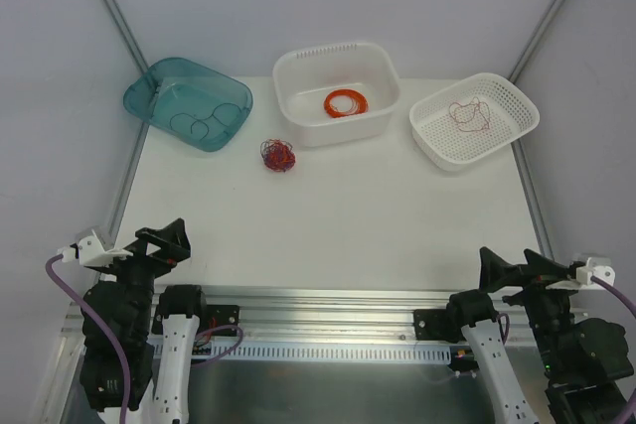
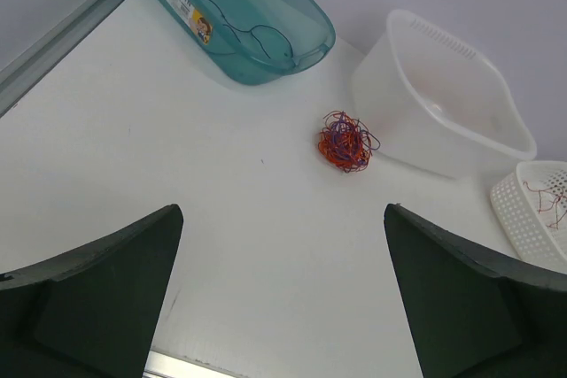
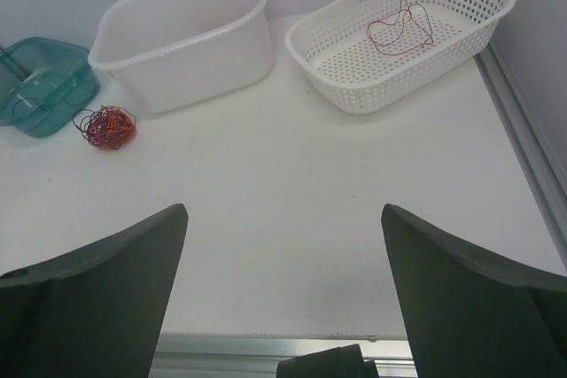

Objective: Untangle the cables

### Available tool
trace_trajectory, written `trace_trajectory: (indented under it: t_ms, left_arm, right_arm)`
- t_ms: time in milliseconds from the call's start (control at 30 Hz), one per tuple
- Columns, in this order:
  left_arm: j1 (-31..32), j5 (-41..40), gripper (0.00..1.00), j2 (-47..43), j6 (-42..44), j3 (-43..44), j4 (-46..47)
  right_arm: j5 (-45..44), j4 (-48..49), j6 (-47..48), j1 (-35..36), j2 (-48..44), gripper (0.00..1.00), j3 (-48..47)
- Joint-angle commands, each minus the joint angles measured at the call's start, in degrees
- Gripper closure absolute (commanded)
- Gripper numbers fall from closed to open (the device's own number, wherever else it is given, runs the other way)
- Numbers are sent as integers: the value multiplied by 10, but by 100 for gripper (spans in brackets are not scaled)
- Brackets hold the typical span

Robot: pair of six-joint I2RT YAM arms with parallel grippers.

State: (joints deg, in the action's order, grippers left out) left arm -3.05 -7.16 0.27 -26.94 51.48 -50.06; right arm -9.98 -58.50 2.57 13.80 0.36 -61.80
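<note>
The cables [image 1: 278, 155] lay balled near the table's [image 1: 348, 215] far edge, left gripper [image 2: 283, 294] and right gripper [image 3: 283, 294] both spread wide, empty.

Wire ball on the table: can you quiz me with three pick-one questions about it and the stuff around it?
1. Where is the wire ball? A) on the table, between the teal tub and the deep white tub; B) inside the teal tub; C) in a gripper.
2. What colour is the neat wire ring in the deep white tub? A) green; B) orange; C) blue.
3. How are the left gripper and right gripper? A) both shut on wire; B) one holds the ball; C) both open and empty.
Answers: 1 A, it lies on bare tabletop between them; 2 B, the ring shows orange on white; 3 C, fingers stand wide apart, nothing between.
</note>
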Motion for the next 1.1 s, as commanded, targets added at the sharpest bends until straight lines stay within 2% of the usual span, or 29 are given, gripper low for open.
trace_trajectory:
  t_ms: [0, 167, 233, 400, 633, 800, 833, 933, 1067]
  left_arm:
    - [-3, 0, 1, -93, -7, -4, 2]
    - [-2, 3, 1, -93, -6, -4, 1]
    - [-2, 9, 1, -89, -4, -2, 1]
    - [-2, 65, 1, -62, -14, -8, -3]
    - [-3, 182, 1, -8, -144, -76, -14]
    - [-2, 283, 1, 122, -167, -143, -14]
    - [-2, 308, 1, 144, -165, -152, -14]
    - [14, 287, 1, 204, -191, -176, -12]
    - [16, 239, 1, 268, -167, -183, 7]
  right_arm:
    - [18, 30, -10, -5, 15, 3, 5]
    - [94, 48, 2, -5, 54, 3, 13]
    - [163, 57, 2, -5, 77, 3, 16]
    - [222, 67, -23, -6, 187, 3, 26]
    - [289, 140, -98, -1, 352, 3, 45]
    - [254, 261, -126, 46, 455, 3, 66]
    - [241, 279, -128, 74, 493, 3, 64]
    - [197, 347, -138, 137, 585, 3, 44]
    - [168, 405, -165, 192, 681, 3, -3]
